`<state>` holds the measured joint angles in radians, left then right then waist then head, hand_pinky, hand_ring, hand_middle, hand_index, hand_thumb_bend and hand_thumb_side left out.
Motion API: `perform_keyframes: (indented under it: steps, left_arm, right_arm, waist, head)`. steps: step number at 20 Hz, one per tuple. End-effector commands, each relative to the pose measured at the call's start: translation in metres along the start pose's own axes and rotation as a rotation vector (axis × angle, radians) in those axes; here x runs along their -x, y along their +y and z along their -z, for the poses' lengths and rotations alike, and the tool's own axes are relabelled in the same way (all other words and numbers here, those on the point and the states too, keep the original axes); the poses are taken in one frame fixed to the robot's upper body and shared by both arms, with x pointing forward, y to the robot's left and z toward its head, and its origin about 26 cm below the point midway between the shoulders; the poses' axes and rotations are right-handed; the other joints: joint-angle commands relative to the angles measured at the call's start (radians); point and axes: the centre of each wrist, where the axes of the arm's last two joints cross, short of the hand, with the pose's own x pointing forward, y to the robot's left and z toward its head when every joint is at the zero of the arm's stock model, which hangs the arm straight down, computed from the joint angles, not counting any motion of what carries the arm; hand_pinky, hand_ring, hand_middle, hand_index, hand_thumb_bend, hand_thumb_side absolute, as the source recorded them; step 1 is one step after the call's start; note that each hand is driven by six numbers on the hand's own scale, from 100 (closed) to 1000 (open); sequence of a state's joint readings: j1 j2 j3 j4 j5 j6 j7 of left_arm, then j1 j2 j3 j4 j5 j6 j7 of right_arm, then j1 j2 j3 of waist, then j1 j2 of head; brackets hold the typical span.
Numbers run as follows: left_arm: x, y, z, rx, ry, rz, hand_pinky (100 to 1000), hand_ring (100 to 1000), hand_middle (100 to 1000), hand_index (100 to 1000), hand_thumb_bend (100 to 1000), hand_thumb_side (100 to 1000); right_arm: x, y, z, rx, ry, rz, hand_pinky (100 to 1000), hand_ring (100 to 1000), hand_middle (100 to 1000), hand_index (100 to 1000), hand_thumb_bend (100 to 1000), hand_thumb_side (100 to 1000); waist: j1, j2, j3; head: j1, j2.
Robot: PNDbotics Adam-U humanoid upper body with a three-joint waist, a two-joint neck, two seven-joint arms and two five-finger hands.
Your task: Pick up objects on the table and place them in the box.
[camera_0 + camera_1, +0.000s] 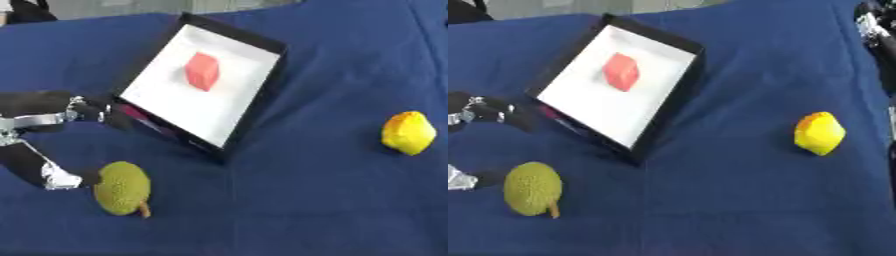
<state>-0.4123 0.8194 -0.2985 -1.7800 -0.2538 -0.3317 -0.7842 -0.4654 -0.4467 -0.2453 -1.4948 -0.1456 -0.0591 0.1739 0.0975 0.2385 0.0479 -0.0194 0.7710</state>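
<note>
The left robot hand [52, 145] comes in from the left edge, spread wide: one black and silver digit [83, 109] reaches out high, another [54, 176] reaches out low, with a broad gap between them. The right arm [875, 27] shows only as a dark part at the upper right corner.

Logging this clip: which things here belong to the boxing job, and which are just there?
Job:
box
red block, already inside
green bumpy fruit, on the cloth by the left hand
yellow fruit, on the cloth

Just there:
blue tablecloth
</note>
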Motion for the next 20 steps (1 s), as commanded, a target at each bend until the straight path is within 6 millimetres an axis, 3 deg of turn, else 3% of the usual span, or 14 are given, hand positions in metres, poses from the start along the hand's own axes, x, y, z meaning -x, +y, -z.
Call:
perform_keyframes:
  steps: [1, 9, 14, 20]
  left_arm:
    - [0.005, -0.002, -0.002, 0.105, -0.017, 0.092, 912, 851, 851, 908, 462, 237]
    - [0.016, -0.02, 0.001, 0.212, 0.011, 0.085, 927, 862, 861, 914, 486, 361]
    - [0.019, -0.027, 0.002, 0.244, 0.022, 0.08, 924, 860, 858, 909, 472, 379]
    - [0.023, -0.031, 0.006, 0.258, 0.062, 0.065, 903, 844, 843, 911, 460, 328]
  right_arm:
    - [-0.011, -0.009, 0.005, -0.002, -0.031, -0.032, 1000, 1000, 1000, 959, 100, 470]
    - [-0.013, -0.009, 0.006, -0.004, -0.038, -0.031, 1000, 1000, 1000, 959, 100, 470]
    - [-0.013, -0.008, 0.007, -0.005, -0.042, -0.029, 1000, 1000, 1000, 959, 100, 470]
    - [-0.014, -0.007, 0.008, -0.009, -0.046, -0.027, 1000, 1000, 1000, 958, 100, 470]
  waist:
    - [-0.017, -0.015, -0.001]
    - [-0.018, -0.009, -0.005]
    - [-0.019, -0.005, -0.009]
    - [-0.022, -0.001, -0.012]
  head:
    - [0.004, -0.001]
    - [0.011, -0.001]
    - [0.013, -0.001]
    - [0.019, -0.001]
